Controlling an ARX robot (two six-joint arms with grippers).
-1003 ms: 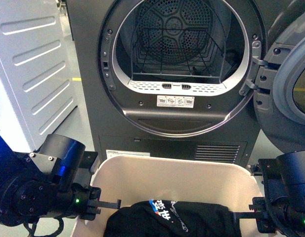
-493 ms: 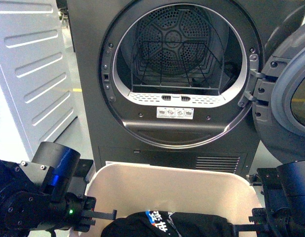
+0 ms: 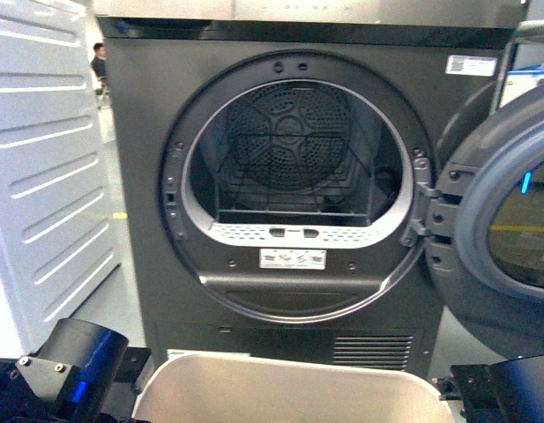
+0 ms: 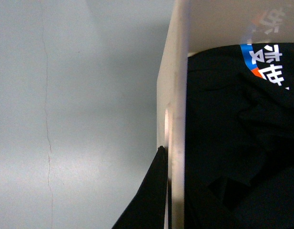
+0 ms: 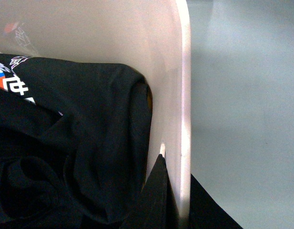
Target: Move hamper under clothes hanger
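The beige hamper [image 3: 289, 368] shows only its far rim at the bottom of the front view, between my two arms. In the left wrist view my left gripper [image 4: 171, 160] is shut on the hamper's side wall [image 4: 177, 71], with one dark finger [image 4: 149, 200] on the outside. My right gripper [image 5: 180, 179] is shut on the opposite wall [image 5: 184, 71], one finger [image 5: 156, 191] inside and one outside. A black garment [image 4: 232, 143] with blue and white print lies in the hamper, also seen as dark folds [image 5: 65, 143]. The clothes hanger is out of view.
A dark grey dryer [image 3: 148, 264] stands straight ahead with its drum open and its round door [image 3: 501, 229] swung out to the right. A white ribbed appliance panel [image 3: 42, 176] is on the left. Grey floor [image 4: 65, 119] lies beside the hamper.
The dryer has grown smaller and more distant in the front view. The hamper has slid lower, so the garment and both grippers have dropped out of the bottom edge.
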